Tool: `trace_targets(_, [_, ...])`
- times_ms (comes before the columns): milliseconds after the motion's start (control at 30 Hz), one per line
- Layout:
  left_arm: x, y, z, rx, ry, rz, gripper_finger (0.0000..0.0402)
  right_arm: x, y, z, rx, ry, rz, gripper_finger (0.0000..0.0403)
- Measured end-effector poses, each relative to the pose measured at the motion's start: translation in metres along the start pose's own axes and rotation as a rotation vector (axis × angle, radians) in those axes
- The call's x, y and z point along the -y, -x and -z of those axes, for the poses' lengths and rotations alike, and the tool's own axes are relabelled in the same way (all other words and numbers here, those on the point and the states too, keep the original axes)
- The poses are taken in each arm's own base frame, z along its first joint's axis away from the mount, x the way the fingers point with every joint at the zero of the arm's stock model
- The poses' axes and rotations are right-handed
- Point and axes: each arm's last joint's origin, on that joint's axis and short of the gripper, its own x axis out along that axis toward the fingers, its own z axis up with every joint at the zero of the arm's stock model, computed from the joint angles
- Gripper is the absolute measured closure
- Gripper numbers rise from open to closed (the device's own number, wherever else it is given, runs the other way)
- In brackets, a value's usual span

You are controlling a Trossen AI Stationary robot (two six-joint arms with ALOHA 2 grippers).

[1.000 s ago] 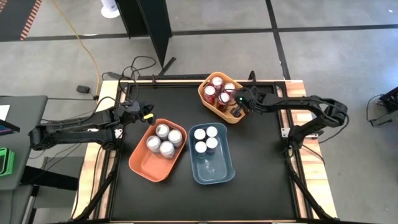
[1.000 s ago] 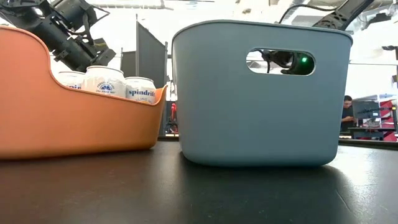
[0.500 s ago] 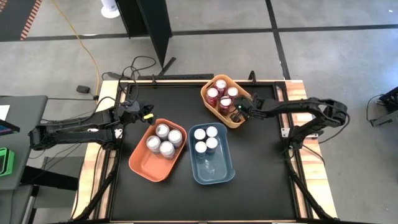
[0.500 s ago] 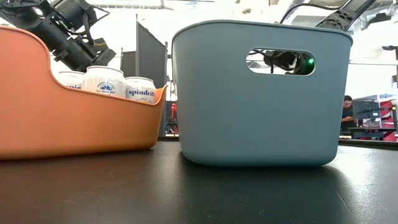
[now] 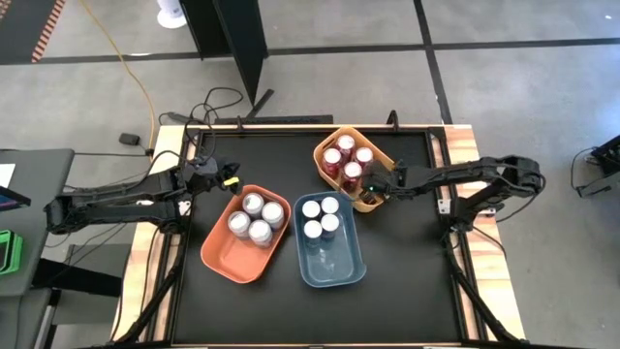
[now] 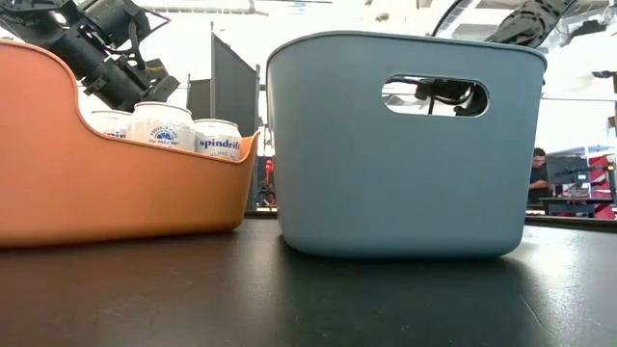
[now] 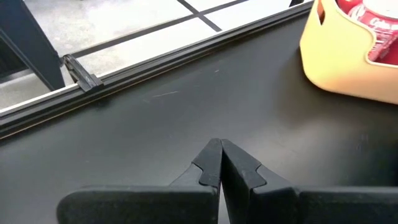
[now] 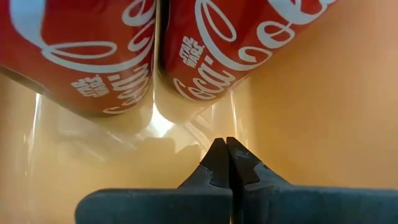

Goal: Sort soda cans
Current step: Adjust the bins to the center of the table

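A yellow bin [image 5: 337, 145] at the table's far middle holds several red soda cans [image 5: 349, 162]. My right gripper [image 5: 374, 188] is shut, with its fingers down inside that bin's near end, just short of two red cans [image 8: 205, 56]. An orange bin [image 5: 225, 254] holds four silver-white cans [image 5: 256, 218]. A blue bin [image 5: 339, 267] holds several silver-topped cans [image 5: 321, 217]. My left gripper [image 5: 231, 179] is shut and empty above the table, off the orange bin's far left corner. My right gripper reaches slanting down from the table's right side into the yellow bin's near end [image 5: 380, 201], fingers shut. The tips [image 8: 224, 149] are low over the bin's floor [image 8: 186, 146]. Which wall or floor spot they press is hidden. The bin stands on the table.
The three bins stand close together in the table's middle. The blue bin [image 6: 405, 145] and orange bin [image 6: 116, 173] fill the low view. Bare black tabletop [image 5: 407, 281] lies to the near side and right. A raised rail [image 7: 143, 68] runs along the far edge.
My right gripper has moved toward the table's near edge, sinking a little and rolling about its own line, still shut. The yellow bin with its red cans has slid along with it toward the near edge, closer to the blue bin.
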Motion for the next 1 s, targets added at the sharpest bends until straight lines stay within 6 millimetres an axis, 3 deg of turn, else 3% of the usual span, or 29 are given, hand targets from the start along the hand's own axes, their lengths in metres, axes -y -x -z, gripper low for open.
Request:
trace_targets(533, [0.0, 0.0, 0.0, 0.0, 0.0, 0.0, 0.0401, -0.021, 0.028, 0.046, -0.086, -0.132, 0.101, 0.0403])
trace_targets(1000, [0.0, 0.0, -0.001, 0.006, -0.002, 0.002, 0.0401, -0.041, 0.061, 0.08, -0.064, -0.237, 0.083, 0.0403])
